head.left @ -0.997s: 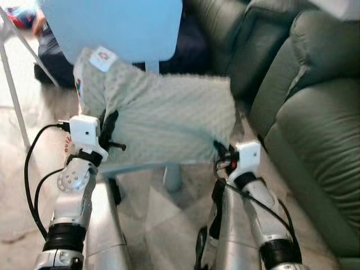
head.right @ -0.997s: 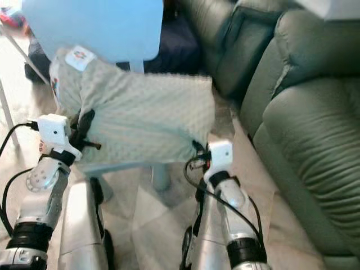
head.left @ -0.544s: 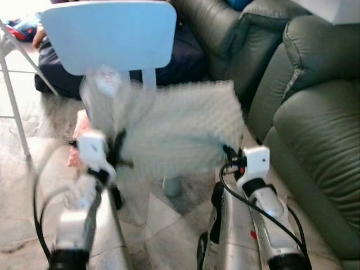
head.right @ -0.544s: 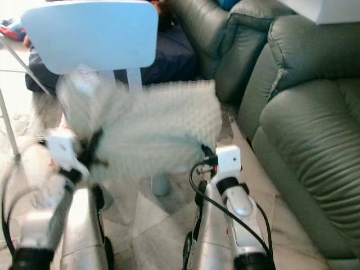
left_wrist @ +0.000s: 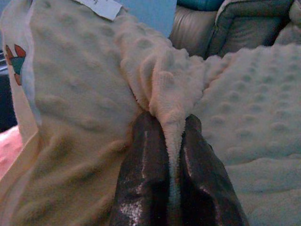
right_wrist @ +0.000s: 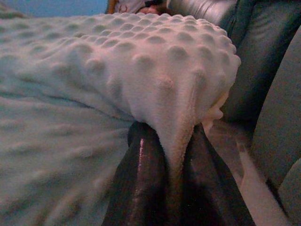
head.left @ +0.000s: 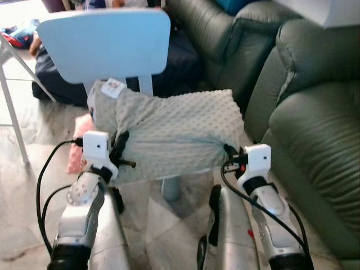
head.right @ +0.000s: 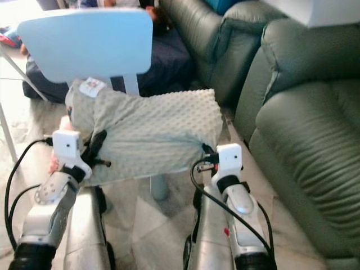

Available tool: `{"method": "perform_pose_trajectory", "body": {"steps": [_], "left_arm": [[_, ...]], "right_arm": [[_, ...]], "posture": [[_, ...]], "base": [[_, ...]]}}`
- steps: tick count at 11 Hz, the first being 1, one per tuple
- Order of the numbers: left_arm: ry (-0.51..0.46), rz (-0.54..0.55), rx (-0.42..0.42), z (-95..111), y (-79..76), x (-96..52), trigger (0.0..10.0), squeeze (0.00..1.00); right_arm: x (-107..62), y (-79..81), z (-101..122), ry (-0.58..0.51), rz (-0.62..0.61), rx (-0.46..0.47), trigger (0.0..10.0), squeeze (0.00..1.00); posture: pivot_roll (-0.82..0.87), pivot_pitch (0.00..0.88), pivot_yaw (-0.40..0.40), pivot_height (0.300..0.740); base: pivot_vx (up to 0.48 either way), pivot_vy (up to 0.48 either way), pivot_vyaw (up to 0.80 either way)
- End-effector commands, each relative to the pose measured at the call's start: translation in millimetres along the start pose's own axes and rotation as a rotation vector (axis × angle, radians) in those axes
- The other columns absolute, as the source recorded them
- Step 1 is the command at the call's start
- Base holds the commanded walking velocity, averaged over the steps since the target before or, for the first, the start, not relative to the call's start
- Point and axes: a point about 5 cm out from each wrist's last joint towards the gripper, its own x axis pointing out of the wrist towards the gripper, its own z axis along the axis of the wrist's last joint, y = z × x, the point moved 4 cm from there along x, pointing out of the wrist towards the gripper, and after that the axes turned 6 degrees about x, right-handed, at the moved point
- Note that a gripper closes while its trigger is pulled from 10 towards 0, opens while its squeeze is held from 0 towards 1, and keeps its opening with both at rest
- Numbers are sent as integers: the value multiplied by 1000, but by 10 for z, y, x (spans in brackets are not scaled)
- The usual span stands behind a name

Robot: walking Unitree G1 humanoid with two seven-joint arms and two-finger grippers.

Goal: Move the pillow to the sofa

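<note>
The pillow (head.left: 169,132) is pinched by the left gripper (head.left: 119,147) and right gripper (head.left: 229,152). A blue chair (head.left: 107,42) is seen behind it, the green sofa (head.left: 306,112) alongside

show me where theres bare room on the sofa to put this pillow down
The broad green seat cushion of the sofa, on the robot's right, lies bare. The floor strip between it and the pillow is narrow. Ahead it is crowded: the blue chair stands close behind the pillow, which the left gripper and right gripper pinch at either end.
</note>
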Motion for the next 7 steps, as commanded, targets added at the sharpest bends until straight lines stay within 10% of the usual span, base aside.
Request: {"method": "perform_pose_trajectory", "body": {"steps": [1,7], "left_arm": [[-2,9,13,24,10,25,10000,0],[43,86,-13,-52,59,85,10000,0]], "right_arm": [[-6,-110,119,-33,-40,-21,10000,0],[-3,-83,160,-48,-34,32,10000,0]], "posture": [[-39,38,-59,556],[-46,28,-63,606]], "base": [[0,0,0],[0,0,0]]}}
